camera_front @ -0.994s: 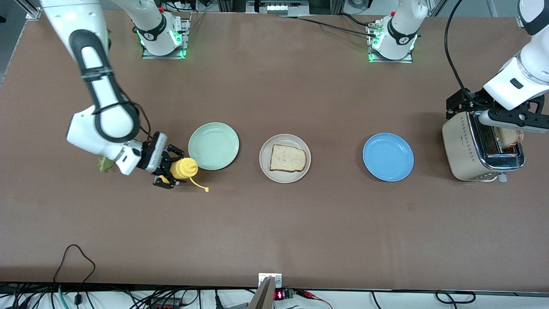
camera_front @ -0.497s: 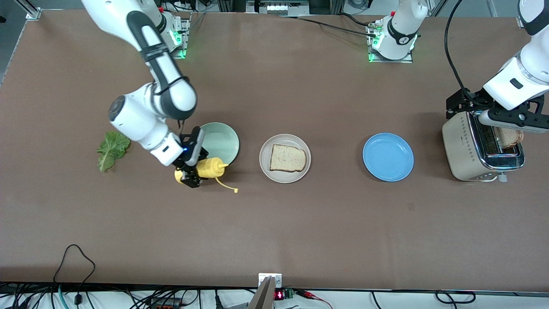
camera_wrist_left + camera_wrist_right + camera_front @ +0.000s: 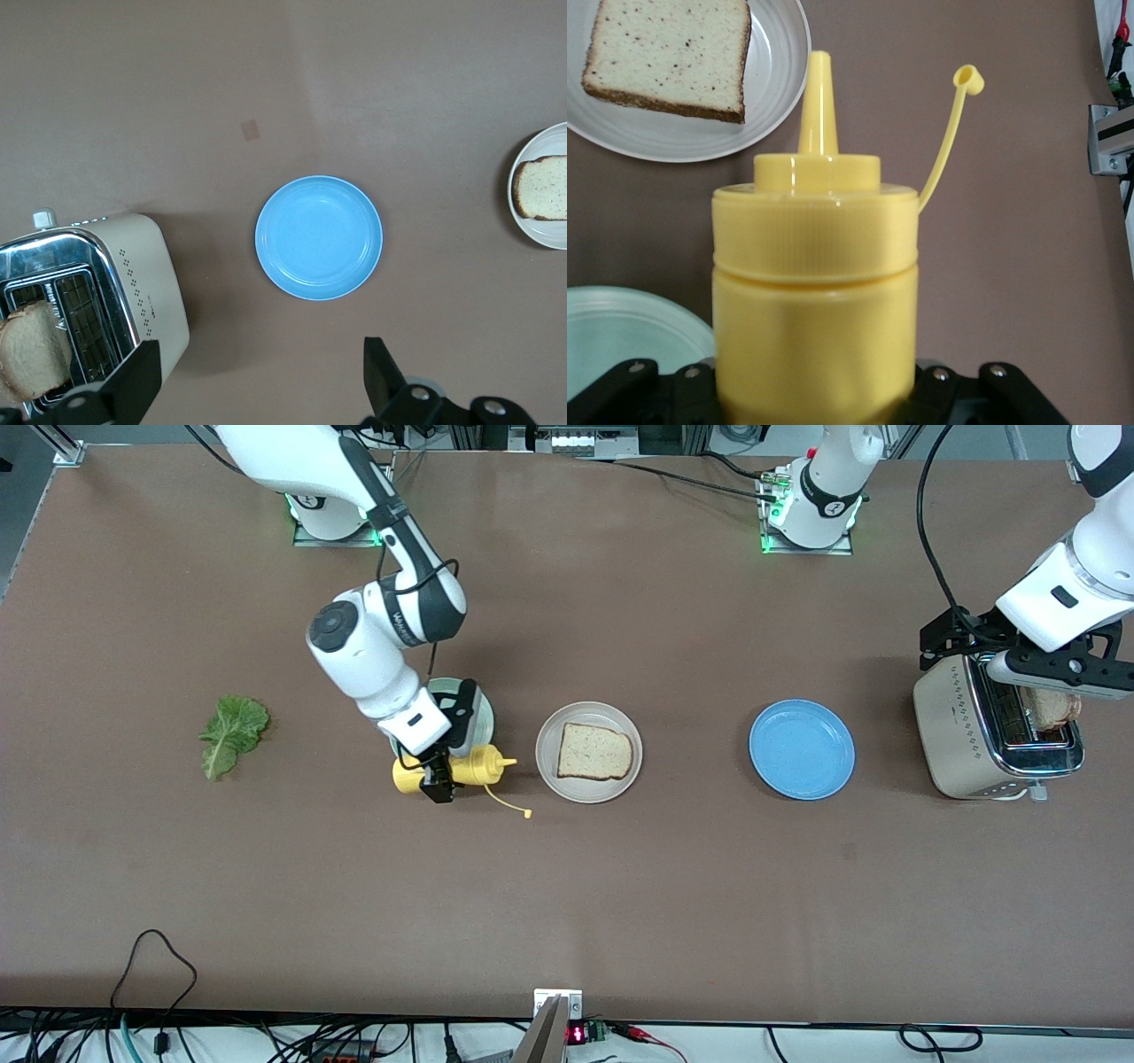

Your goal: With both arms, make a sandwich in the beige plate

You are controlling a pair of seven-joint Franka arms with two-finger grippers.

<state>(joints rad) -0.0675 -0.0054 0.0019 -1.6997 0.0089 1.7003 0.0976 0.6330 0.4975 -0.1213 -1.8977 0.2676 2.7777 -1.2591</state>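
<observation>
**Sandwich: one slice on the beige plate, mustard bottle arriving**

Sandwich so far is a single bread slice point(image 3: 594, 751), pale crumb with dark flecks and a brown crust, lying flat in the beige plate point(image 3: 549, 731) at mid-counter, between the mint-green plate point(image 3: 483, 717) and the blue plate point(image 3: 802, 749). Its long axis runs along the counter, from one arm's end toward the other.

You'll see the right end effector point(image 3: 440, 772) pinching a yellow squeeze bottle point(image 3: 478, 766). A second ago it held the bottle on the lettuce side of the mint-green plate; now it sits over the edge of that plate, nozzle aimed at the bread, cap dangling on its strap.

The lettuce leaf point(image 3: 231, 733), earlier hidden by the arm, lies bare toward the right arm's end.

Your left end effector point(image 3: 257, 385) hangs over the toaster point(image 3: 966, 735), fingers spread, a second slice point(image 3: 1054, 708) standing in the slot.
</observation>
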